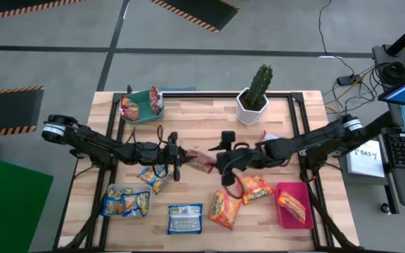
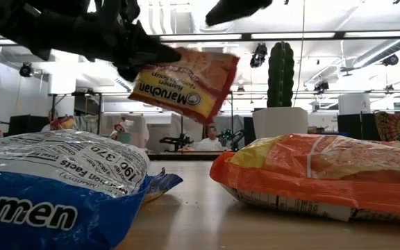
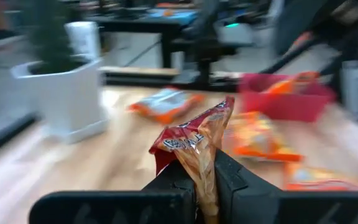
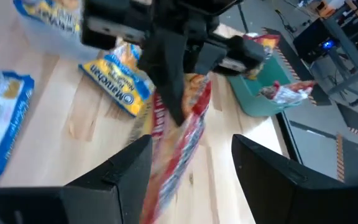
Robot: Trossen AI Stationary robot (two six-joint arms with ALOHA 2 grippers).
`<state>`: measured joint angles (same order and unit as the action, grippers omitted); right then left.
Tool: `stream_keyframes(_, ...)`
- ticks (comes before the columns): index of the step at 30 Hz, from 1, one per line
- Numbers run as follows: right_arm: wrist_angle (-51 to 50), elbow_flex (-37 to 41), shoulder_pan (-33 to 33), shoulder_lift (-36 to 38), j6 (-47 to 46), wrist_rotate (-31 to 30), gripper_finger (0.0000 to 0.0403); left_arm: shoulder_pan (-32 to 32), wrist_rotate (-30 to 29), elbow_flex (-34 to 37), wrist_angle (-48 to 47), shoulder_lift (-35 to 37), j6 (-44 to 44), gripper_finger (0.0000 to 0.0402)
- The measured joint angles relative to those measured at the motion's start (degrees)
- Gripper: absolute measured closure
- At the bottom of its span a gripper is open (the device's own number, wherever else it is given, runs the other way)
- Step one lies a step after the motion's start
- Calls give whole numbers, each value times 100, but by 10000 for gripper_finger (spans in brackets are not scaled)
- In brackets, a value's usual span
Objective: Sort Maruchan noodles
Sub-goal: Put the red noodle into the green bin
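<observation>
A red-silver Maruchan noodle packet (image 1: 200, 162) hangs above the table's middle, between my two grippers. My left gripper (image 1: 183, 160) comes from the table's left and is shut on it. My right gripper (image 4: 191, 168) faces it from the right and is open. The packet's free end (image 4: 178, 146) lies in the gap between the right fingers, and no touch shows. More packets lie flat on the wood: blue ones (image 1: 185, 218) (image 1: 155, 177) and orange ones (image 1: 223, 209) (image 1: 254, 188). My left gripper pinches the packet's crinkled end (image 3: 202, 177) between its two fingers. The fingers (image 2: 141, 55) lie about level and come from the table's left. The packet (image 2: 186, 83) sticks out past them toward the right, tilted and lifted clear of the table.
A green tray (image 1: 140, 105) with red-silver packets stands at the far left. A clear tray (image 1: 125, 200) holds blue-yellow packets at the near left. At the near right, a pink tray (image 1: 292, 204) holds an orange packet. A cactus in a white pot (image 1: 254, 98) stands at the far edge.
</observation>
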<state>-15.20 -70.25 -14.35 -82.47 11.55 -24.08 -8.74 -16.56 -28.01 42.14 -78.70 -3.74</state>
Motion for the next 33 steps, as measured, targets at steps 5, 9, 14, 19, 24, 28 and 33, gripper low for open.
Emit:
stream_keyframes(5,-70,249,11,634,-196,-2,192,162,-1243,5,-1251,877,25,401)
stream_keyframes(9,68,680,11,1091,-319,-4,192,312,-2357,8,-2209,1648,61,402)
stream_keyframes(14,779,1366,13,1502,-300,-112,193,615,-3325,-280,-3614,2580,50,402)
stream_keyframes(19,1350,1828,15,1688,11,-601,193,1233,-3551,-928,-5269,3007,-62,402)
stream_keyframes(24,1460,1873,66,1683,233,-831,193,2216,-3538,-1668,-7069,2920,-443,402)
stream_keyframes(28,1461,1845,169,1674,351,-860,193,3104,-3246,-2198,-8259,2590,-657,401)
stream_keyframes(33,1464,1842,321,1674,453,-893,193,4147,-2508,-2715,-9239,2002,-717,401)
